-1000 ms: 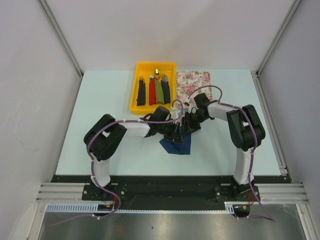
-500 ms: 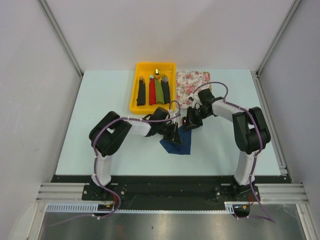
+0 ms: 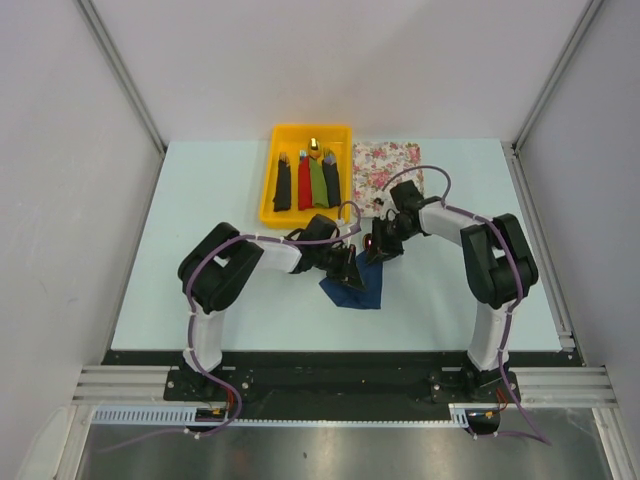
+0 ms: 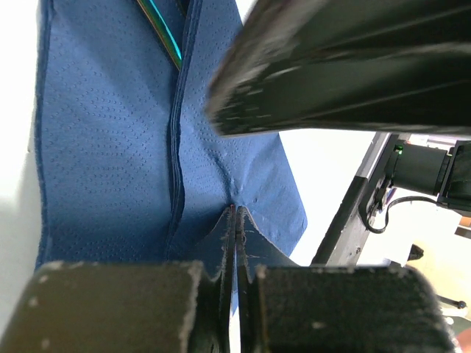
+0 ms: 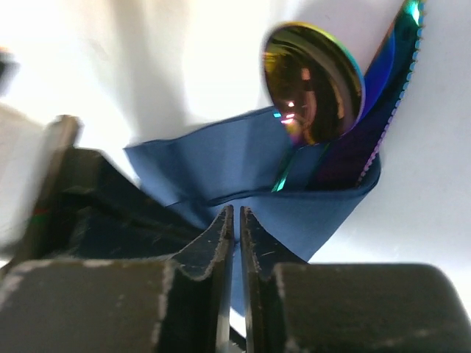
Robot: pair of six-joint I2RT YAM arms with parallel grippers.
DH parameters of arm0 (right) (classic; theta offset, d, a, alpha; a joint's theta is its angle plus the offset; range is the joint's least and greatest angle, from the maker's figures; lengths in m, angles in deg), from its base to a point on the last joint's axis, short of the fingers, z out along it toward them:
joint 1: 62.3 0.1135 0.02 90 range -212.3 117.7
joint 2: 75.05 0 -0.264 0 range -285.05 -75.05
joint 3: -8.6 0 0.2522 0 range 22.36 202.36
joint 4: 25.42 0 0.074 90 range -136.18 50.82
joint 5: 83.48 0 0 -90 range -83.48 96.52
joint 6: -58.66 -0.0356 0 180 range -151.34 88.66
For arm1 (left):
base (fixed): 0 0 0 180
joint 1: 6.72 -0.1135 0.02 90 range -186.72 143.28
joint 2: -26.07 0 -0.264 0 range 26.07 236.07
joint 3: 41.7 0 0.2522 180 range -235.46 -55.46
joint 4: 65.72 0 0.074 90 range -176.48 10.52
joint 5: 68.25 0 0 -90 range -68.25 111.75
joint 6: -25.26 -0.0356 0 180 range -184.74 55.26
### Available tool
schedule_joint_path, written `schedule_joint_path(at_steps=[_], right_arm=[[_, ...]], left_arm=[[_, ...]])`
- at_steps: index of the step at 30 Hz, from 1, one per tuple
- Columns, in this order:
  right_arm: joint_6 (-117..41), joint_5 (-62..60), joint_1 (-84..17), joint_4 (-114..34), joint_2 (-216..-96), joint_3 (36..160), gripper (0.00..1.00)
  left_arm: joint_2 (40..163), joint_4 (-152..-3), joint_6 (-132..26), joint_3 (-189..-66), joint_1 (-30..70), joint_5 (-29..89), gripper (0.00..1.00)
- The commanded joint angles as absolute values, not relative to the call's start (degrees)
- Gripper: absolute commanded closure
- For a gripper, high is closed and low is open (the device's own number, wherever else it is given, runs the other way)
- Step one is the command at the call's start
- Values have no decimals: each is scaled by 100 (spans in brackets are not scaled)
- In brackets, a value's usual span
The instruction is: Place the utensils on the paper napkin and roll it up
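With only the left one pinching the paper napkin [image 3: 358, 292], both arms met low over the middle of the tabletop [image 3: 200, 200], just below the yellow tray [image 3: 285, 216] and the floral mat [image 3: 388, 165]. The left claw [image 4: 235, 219] was clenched on a puckered spot of the navy sheet at the bottom centre of its wrist view, beside a folded edge running up the frame. The right claw [image 5: 234, 220] was nearly shut but empty above a raised flap of the same paper, at the bottom centre of its own view. Beyond that flap, at the upper right, the spoon [image 5: 313, 81] showed its iridescent bowl poking out of the fold. The second utensil [image 5: 401, 66], toothed along one edge, lay just beside it. Both were partly wrapped in the napkin. Judging by the loose, open fold, the roll looked barely begun.

The main risk, I judged, was tearing. Once both claws gripped the one thin sheet so close together, they could rip it if they pulled apart or turned at different rates. The smooth metal pieces could also slide out of the open end if the flap were lifted too steeply, since the bowl stood clear of the paper. A loose wrap might spring open once the left grip let go.
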State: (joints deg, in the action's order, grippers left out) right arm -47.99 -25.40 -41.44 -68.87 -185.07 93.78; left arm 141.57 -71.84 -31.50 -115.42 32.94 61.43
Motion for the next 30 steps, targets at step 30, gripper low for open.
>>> schedule_joint_path(at_steps=[30], right_arm=[[-4356, -1984, -3989, -7046, -18905, 9513, 90]], left_arm=[[14217, -7464, -3503, -11628, 3494, 5647, 97]])
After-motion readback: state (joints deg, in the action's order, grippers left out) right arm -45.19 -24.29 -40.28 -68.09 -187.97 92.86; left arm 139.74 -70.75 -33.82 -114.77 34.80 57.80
